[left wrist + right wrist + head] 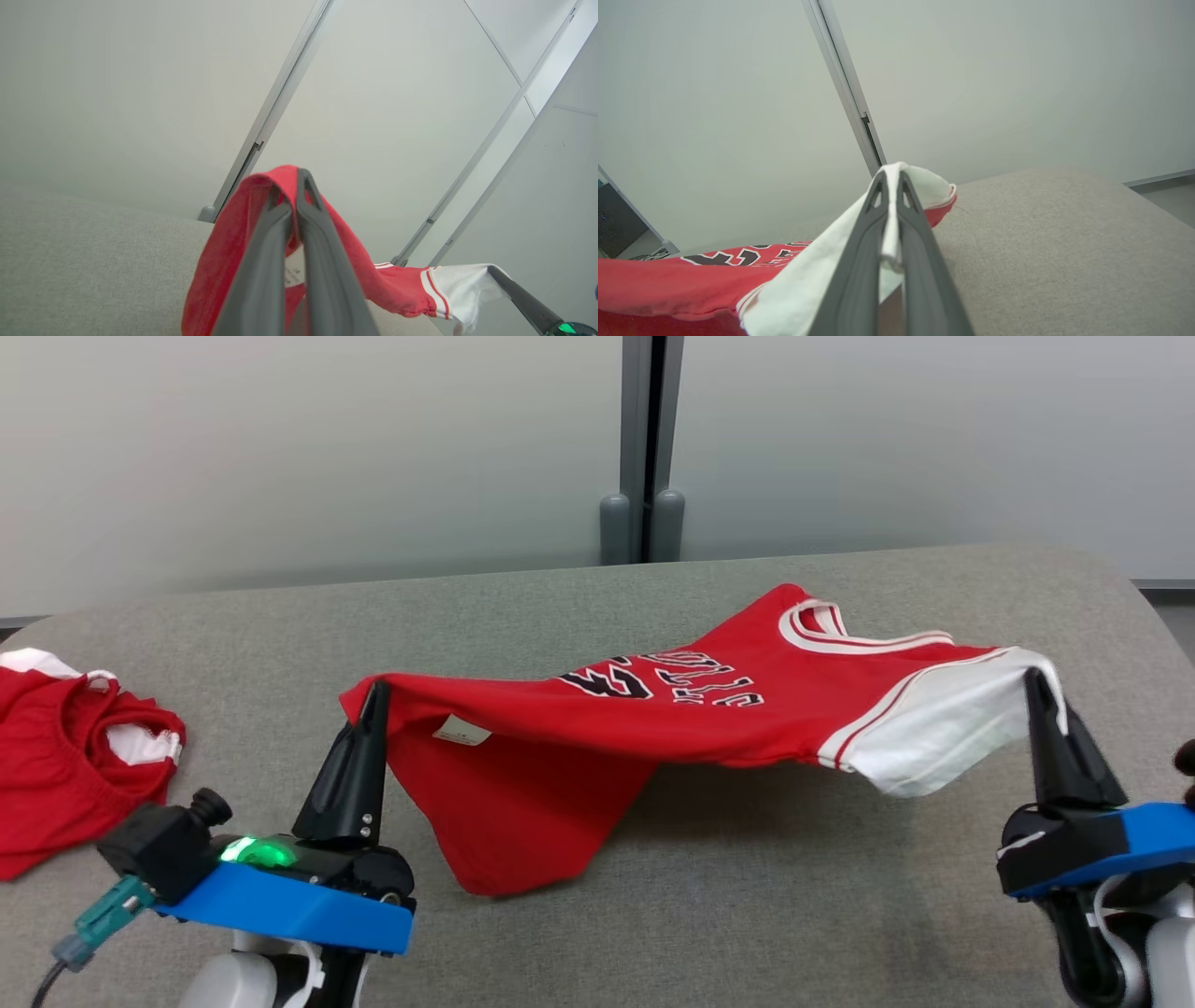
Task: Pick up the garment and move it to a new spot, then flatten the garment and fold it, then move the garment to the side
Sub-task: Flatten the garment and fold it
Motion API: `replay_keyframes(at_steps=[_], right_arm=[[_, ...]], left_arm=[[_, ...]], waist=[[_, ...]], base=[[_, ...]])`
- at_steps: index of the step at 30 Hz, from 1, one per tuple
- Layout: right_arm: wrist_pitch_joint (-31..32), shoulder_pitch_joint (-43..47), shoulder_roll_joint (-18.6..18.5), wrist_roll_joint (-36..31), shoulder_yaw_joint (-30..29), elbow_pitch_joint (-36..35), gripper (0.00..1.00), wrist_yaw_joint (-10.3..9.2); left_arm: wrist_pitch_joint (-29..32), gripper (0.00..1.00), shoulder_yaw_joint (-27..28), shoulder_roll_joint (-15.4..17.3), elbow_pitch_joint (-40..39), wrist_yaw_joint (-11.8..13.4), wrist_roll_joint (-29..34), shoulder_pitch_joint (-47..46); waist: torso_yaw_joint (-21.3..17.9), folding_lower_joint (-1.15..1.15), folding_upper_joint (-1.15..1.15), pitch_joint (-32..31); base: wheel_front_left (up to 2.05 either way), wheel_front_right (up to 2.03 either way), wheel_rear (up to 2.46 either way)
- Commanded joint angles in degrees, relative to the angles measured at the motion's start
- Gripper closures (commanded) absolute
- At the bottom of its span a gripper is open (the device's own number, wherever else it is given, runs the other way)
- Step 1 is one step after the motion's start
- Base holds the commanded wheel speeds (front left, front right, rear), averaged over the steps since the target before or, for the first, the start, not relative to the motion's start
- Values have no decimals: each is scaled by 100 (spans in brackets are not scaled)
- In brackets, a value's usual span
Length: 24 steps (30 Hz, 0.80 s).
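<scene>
Left fingers [353, 770] [261, 280]: clenched on a red hem corner of the jersey [579, 737] [219, 261] [668, 284], with the cloth pinched at the tips and spilling over them in the left wrist view.
Right fingers [1060, 756] [854, 284]: clenched on the white sleeve at the jersey's opposite end. In the right wrist view a strip of white cloth is trapped between them.
Jersey: a red basketball top with white sleeves, white trim and black lettering, held off the surface [794, 915] at both ends and stretched between the two grips. It sags a little in the middle, and the lettering reads upside down from the head view.
Loose flap: a red fold hangs below the left grip and reaches down to the surface.
Label [461, 731]: small and white, on the red cloth just beside the left fingers.
Surface: grey and fabric-covered, with the jersey's shadow beneath the lifted span.
Second garment [65, 756]: red and white, crumpled at the surface's left edge, well apart from the jersey.
Backdrop: pale wall panels [280, 448] with a grey upright post [644, 448] behind the surface.
</scene>
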Motion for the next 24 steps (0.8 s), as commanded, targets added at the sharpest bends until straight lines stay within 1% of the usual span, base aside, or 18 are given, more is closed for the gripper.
replay_keyframes(at_steps=[1,3,4,5,6,7,11,14,16,19,21,22,24], right_arm=[[188,188,-22,102,-53,-562,100,3],[418,307,-20,82,-128,-1198,100,3],[418,307,-20,82,-128,-1198,100,3],[663,382,-20,-8,-191,-1801,100,3],[772,390,-19,-31,-215,-2071,100,3],[772,390,-19,-31,-215,-2071,100,3],[1247,174,-22,-103,-289,-2961,100,3],[1587,-155,-18,-275,-245,-3269,100,3],[1783,-495,-19,-386,-185,-3272,100,3],[2038,-1161,-78,-424,-47,-2930,100,3],[2150,-1713,-200,-422,48,-2494,100,2],[2170,-2034,-299,-450,154,-2207,100,4],[2198,-2704,-368,-424,274,-1613,100,3]], left_arm=[[129,100,84,114,-372,-5,-85,46],[295,100,150,208,-801,85,-185,51],[295,100,150,208,-801,85,-185,51],[477,100,244,267,-1199,175,-339,14],[570,100,288,307,-1366,217,-403,-30],[570,100,288,307,-1366,217,-403,-30],[986,100,449,409,-1976,394,-764,-254],[1296,100,572,350,-2187,554,-1207,-533],[1547,100,614,494,-2180,638,-1275,-823],[1834,100,649,536,-1921,729,-1451,-1373],[1987,100,749,626,-1609,789,-1485,-1831],[2047,100,783,665,-1414,798,-1484,-2081],[2147,100,851,770,-1010,832,-1431,-2604]], waist=[[-95,0,0,-61],[-140,0,0,-69],[-140,0,0,-69],[-178,0,0,-53],[-199,0,0,-37],[-199,0,0,-37],[-276,0,0,87],[-316,0,0,262],[-337,0,0,459],[-375,0,0,875],[-425,0,0,1216],[-454,0,0,1387],[-514,0,0,1758]], base=[[0,0,0],[0,0,0],[0,0,0],[0,0,0],[0,0,0],[0,0,0],[0,0,0],[0,0,0],[0,0,0],[0,0,0],[0,0,0],[0,0,0],[0,0,0]])
